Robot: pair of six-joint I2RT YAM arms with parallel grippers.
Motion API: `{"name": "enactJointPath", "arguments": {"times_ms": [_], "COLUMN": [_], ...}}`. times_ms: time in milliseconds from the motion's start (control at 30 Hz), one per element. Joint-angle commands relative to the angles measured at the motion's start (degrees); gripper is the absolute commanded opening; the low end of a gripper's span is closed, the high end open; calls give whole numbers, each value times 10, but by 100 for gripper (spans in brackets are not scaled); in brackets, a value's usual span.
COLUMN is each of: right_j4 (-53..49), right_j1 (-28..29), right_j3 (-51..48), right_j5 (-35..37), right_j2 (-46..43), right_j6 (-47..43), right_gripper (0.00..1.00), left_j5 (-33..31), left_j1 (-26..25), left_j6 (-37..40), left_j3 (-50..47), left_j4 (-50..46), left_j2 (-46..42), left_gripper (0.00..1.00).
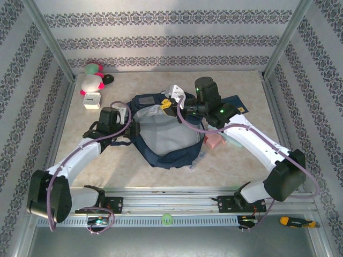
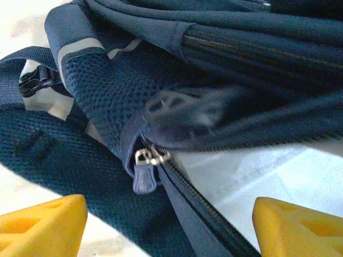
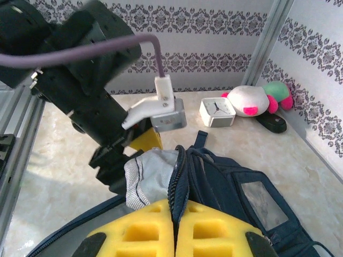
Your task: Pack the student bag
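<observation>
Yellow wedge-shaped fingertips (image 2: 45,225) of the left gripper (image 2: 170,231) framed the nearest view, its jaws spread wide with nothing between them. Just beyond the gap lay the large navy-blue fabric student bag (image 2: 107,91), or more exactly its small grey metal zip pull (image 2: 144,174), which hung at the end of the zipper track beside a patch of dark mesh. The pull sat in line with the gap but ahead of the tips, untouched.

From above, the student bag (image 1: 161,142) lay slumped in the middle of the pale marbled bench (image 1: 139,179), between the two arms. Its mouth gaped and a pale grey lining showed.

The right gripper (image 3: 174,230) was at the far rim. Its jaws were pressed together, and the zippered edge of the mouth ran straight into the seam between the yellow pads, so they looked to be pinching that rim.

To my eye the bag would handle as a light, limp thing, soft cloth with no frame, apt to fold and sag wherever it was not held. The firm places to take it were the stitched zipper rim, the padded mesh strap (image 2: 48,155) or the pull itself, though that was small and might slip from such broad tips.
</observation>
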Motion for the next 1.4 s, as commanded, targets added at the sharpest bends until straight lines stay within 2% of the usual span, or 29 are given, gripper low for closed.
{"name": "enactJointPath", "arguments": {"times_ms": [0, 200, 433, 567, 700, 867, 1067, 1167, 1367], "right_j4": [48, 52, 69, 76, 84, 83, 81, 77, 76], "right_j1": [0, -40, -90, -98, -73, -22, 42, 56, 71], "right_j3": [48, 115, 204, 238, 242, 226, 202, 182, 141], "right_j5": [-35, -33, -24, -36, -51, -46, -29, -10, -35], "right_j2": [-12, 7, 51, 73, 93, 131, 202, 229, 237], "right_j6": [15, 51, 84, 101, 102, 69, 63, 51, 60], "right_gripper": [0, 0, 0, 0, 0, 0, 0, 0, 0], "left_j5": [-41, -136, -155, -157, -182, -229, -237, -232, -259], "left_j1": [5, 9, 24, 27, 33, 69, 107, 108, 108], "left_j6": [-34, -46, -82, -85, -88, -113, -122, -117, -108], "left_j3": [2, -8, -23, -24, -11, -6, -4, -5, -25], "left_j4": [48, -3, -1, 1, 2, -2, -53, -86, -129], "left_j2": [34, 81, 75, 73, 48, 13, -18, -54, -163], "left_gripper": [78, 78, 77, 74, 74, 76, 79, 83, 85]}}
